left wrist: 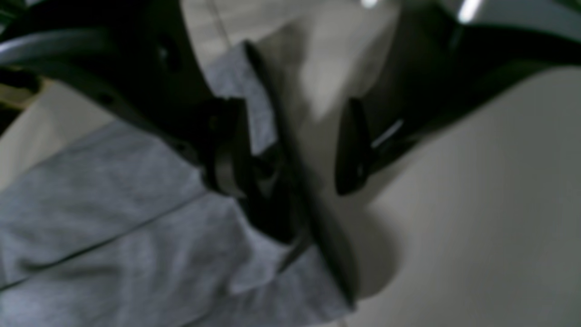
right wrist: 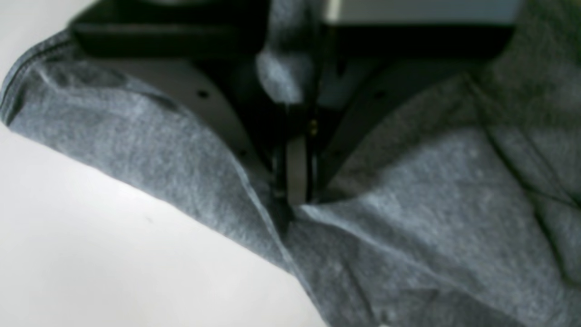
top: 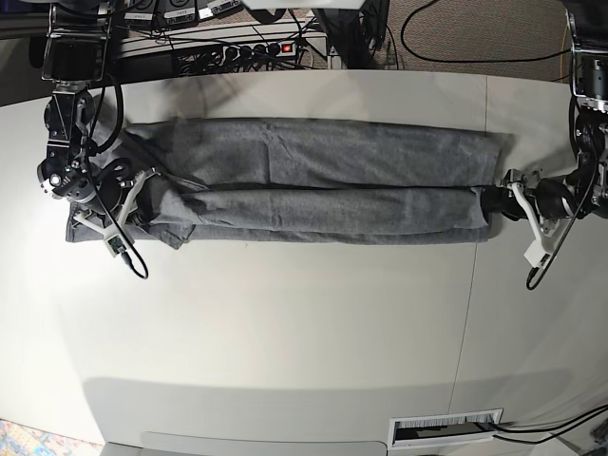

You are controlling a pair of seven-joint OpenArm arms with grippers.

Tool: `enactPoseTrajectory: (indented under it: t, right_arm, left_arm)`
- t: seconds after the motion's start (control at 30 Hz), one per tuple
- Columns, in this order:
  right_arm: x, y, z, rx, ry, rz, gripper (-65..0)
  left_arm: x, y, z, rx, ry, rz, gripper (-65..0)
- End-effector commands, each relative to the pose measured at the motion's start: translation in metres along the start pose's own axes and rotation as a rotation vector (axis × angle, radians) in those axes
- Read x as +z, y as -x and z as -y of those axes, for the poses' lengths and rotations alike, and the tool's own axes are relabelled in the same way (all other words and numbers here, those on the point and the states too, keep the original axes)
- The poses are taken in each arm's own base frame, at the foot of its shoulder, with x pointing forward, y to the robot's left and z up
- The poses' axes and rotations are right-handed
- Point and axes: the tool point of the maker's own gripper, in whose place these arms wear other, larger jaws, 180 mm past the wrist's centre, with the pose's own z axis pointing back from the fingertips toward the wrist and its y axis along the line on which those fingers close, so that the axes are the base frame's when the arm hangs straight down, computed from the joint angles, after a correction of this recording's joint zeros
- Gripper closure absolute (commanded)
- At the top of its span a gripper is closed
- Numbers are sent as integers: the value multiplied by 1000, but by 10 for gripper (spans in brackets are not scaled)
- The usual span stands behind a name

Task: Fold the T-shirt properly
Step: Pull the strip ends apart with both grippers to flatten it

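Observation:
The grey T-shirt (top: 313, 180) lies folded lengthwise into a long band across the white table (top: 304, 323). My left gripper (top: 490, 201) is at the band's right end. In the left wrist view the left gripper (left wrist: 290, 152) is part open, its fingers (left wrist: 227, 150) standing apart astride the T-shirt (left wrist: 113, 227) edge, which rests on the table. My right gripper (top: 142, 204) is at the band's left end. In the right wrist view the right gripper (right wrist: 295, 181) is shut on a pinch of T-shirt (right wrist: 408, 204) fabric, above the table.
A power strip (top: 256, 47) and loose cables run along the table's far edge. A seam (top: 480, 285) crosses the table on the right. A slotted vent (top: 446, 429) sits at the near edge. Carpet (top: 494, 28) lies beyond the table.

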Motion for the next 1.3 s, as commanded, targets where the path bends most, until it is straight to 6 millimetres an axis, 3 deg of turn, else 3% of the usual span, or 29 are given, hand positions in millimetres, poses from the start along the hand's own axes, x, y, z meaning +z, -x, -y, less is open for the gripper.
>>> enactPoseTrajectory:
  t: [0.0, 0.23, 0.5, 0.83, 1.03, 1.27]
  right_arm:
    - [7, -15, 13, 12, 27, 41, 0]
    - [7, -14, 13, 12, 27, 38, 0]
    - [7, -14, 13, 12, 27, 37, 0]
    - [6, -14, 13, 12, 27, 37, 0]
    - [6, -14, 12, 10, 25, 38, 0]
    - [3, -14, 7, 3, 16, 35, 0]
  left_arm:
    - [11, -17, -2, -11, -4, 49, -322]
    - [7, -3, -3, 13, -3, 21, -322]
    - [11, -5, 0, 40, 18, 13, -322]
    - [30, -7, -15, 33, -22, 2, -322]
    - [26, -12, -1, 61, 50, 32, -322]
    - [16, -15, 32, 76, 200, 56, -322]
